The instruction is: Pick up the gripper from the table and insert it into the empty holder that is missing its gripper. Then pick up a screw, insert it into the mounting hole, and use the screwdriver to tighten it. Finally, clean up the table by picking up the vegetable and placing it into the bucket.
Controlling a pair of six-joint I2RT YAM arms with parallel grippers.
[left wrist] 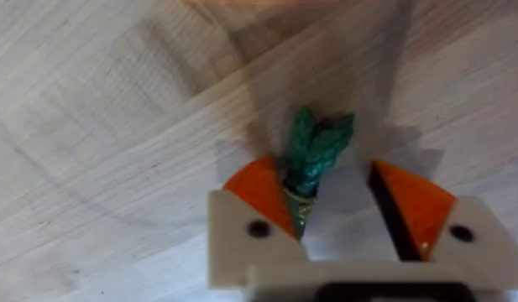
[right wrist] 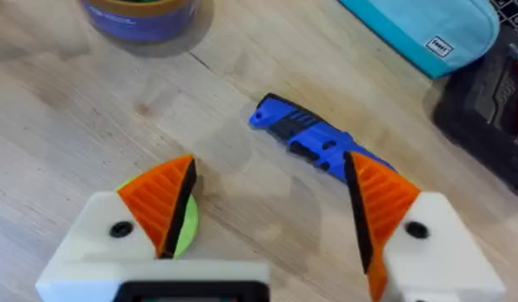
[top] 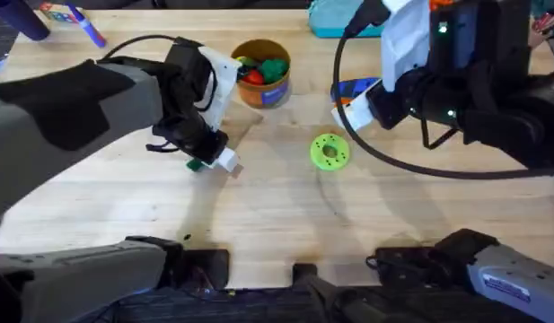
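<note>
Orange pads [left wrist: 260, 191] of the left tool [left wrist: 326, 210] stand apart around the vegetable [left wrist: 313, 155] at centre frame, low on the counter [left wrist: 99, 126], apparently ready to close. Overhead, the bucket [top: 261, 74] waits upper centre. Right tool [right wrist: 267, 210] hangs open, empty.

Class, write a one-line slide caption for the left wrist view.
Open left claw straddles the vegetable lying on the table, one pad beside it.
</note>
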